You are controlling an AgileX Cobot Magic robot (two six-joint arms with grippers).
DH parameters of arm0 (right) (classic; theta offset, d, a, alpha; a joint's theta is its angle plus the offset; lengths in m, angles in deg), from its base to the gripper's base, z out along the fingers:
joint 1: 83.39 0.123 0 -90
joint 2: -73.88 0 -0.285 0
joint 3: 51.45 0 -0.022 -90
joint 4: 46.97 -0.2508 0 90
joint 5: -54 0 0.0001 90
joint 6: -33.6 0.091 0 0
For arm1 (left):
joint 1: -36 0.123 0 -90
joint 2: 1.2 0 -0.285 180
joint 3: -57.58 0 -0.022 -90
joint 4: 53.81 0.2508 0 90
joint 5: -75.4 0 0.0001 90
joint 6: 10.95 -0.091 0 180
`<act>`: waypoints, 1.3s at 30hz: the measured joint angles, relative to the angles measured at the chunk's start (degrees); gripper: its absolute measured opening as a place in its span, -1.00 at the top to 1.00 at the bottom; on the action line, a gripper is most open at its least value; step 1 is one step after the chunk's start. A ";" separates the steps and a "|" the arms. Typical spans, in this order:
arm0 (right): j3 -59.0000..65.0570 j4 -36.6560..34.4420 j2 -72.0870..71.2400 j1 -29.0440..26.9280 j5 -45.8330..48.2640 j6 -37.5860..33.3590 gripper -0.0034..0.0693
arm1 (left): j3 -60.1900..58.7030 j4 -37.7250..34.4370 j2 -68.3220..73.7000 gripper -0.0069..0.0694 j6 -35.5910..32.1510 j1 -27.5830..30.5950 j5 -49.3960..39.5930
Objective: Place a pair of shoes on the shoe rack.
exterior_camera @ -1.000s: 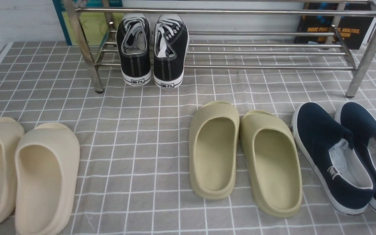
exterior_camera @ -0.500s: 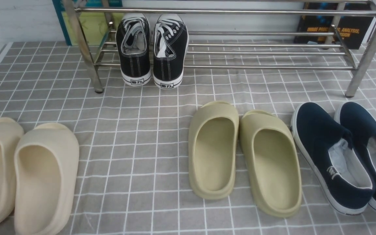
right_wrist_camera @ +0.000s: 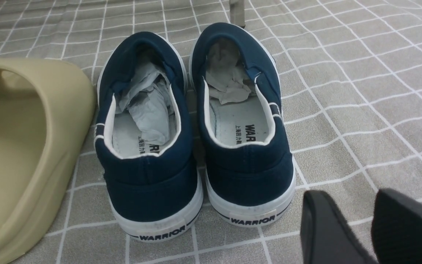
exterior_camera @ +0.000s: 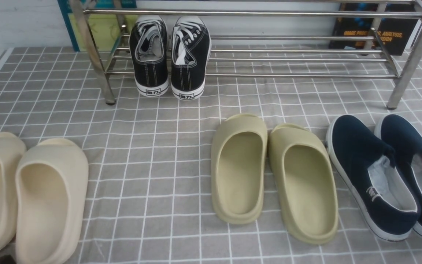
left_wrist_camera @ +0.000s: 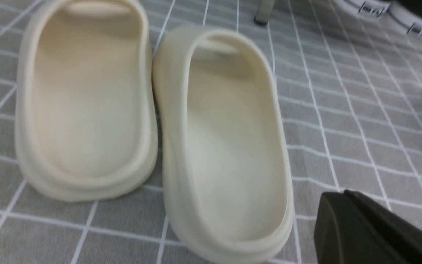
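Right now your left gripper [left_wrist_camera: 372,227] is closed and empty, its dark tip hanging just beside the pair of cream foam slides [left_wrist_camera: 152,121] on the grey checked cloth [exterior_camera: 152,146] of the worktop. Your right gripper [right_wrist_camera: 370,227] has its two black fingers [right_wrist_camera: 324,231] apart with nothing between them, just behind the heels of the navy canvas slip-on shoes [right_wrist_camera: 196,124], which are stuffed with crumpled paper. Beside those lies the pair of olive foam slides [exterior_camera: 273,176]. Farther out, the two black canvas sneakers with white laces [exterior_camera: 170,55] sit side by side on the lower bars of the silver metal tube shoe rack [exterior_camera: 299,58], toward its left end, heels facing you.
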 joint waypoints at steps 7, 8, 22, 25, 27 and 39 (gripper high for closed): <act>0.00 0.00 0.00 0.00 0.00 0.00 0.25 | 0.00 0.00 0.00 0.85 -4.00 0.00 -0.06; 0.00 0.00 0.00 0.00 0.00 0.00 0.25 | 0.00 -0.31 0.00 0.85 -4.01 0.00 -0.06; 0.00 0.00 0.00 0.00 0.00 0.00 0.25 | 0.00 0.00 0.00 0.85 -4.20 0.00 0.45; 0.00 0.00 0.00 0.00 0.00 0.00 0.25 | 0.00 0.00 0.00 0.85 -4.20 0.00 0.45; 0.00 0.00 0.00 0.00 0.00 0.00 0.25 | 0.00 0.00 0.00 0.85 -4.20 0.00 0.45; 0.00 0.00 0.00 0.00 0.00 0.00 0.25 | 0.00 0.00 0.00 0.85 -4.21 0.00 0.45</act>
